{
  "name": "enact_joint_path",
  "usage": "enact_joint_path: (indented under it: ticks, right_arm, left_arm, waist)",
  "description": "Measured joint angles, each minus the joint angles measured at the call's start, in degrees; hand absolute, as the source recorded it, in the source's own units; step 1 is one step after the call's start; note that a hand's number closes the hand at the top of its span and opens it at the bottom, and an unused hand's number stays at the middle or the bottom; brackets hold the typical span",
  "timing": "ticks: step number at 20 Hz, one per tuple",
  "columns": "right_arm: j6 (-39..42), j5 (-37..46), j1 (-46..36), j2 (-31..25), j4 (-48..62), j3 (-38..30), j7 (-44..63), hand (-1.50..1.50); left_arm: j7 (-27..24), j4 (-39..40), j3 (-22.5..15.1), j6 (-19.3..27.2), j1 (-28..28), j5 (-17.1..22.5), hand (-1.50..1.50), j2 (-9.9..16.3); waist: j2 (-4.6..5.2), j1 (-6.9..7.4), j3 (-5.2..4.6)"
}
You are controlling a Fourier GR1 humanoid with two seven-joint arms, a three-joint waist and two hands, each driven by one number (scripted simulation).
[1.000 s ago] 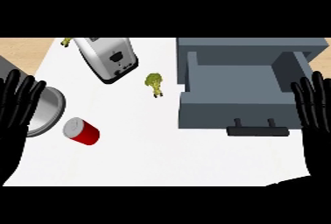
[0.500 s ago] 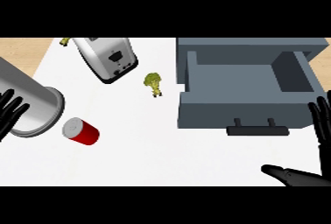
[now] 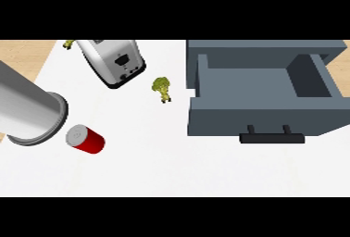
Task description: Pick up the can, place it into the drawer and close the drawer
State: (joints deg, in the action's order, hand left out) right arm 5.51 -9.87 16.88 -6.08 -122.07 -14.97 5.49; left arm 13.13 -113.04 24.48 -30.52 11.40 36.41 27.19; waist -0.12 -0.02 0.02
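Nothing of the task is done yet: the red can [image 3: 86,139] lies on the white counter [image 3: 171,171] just beside the grey metal cylinder, well apart from the open drawer [image 3: 263,122], and neither hand is visible, so I cannot tell their state.

Bright, even light across my white counter [image 3: 205,166], no glare. The drawer [image 3: 263,99] is my landmark: its inside sits darker, shaded. Left of it, the can [image 3: 85,139] shows only the faintest shadow.
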Motion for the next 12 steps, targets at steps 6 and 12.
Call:
enact_joint_path:
  ticks: [6,12]
  right_arm:
    - [3.24,-2.48,2.73,0.08,0.07,-2.84,-1.64,-1.50]
    - [5.52,-4.57,4.59,0.19,-1.34,-5.03,-0.97,-1.50]
  left_arm:
    - [6.75,0.34,3.29,1.80,-0.46,8.22,-1.50,1.17]
    - [11.84,2.69,4.18,2.91,-1.21,14.51,-1.50,1.02]
  waist:
    - [0.02,-0.08,0.01]
    - [0.03,-0.11,0.00]
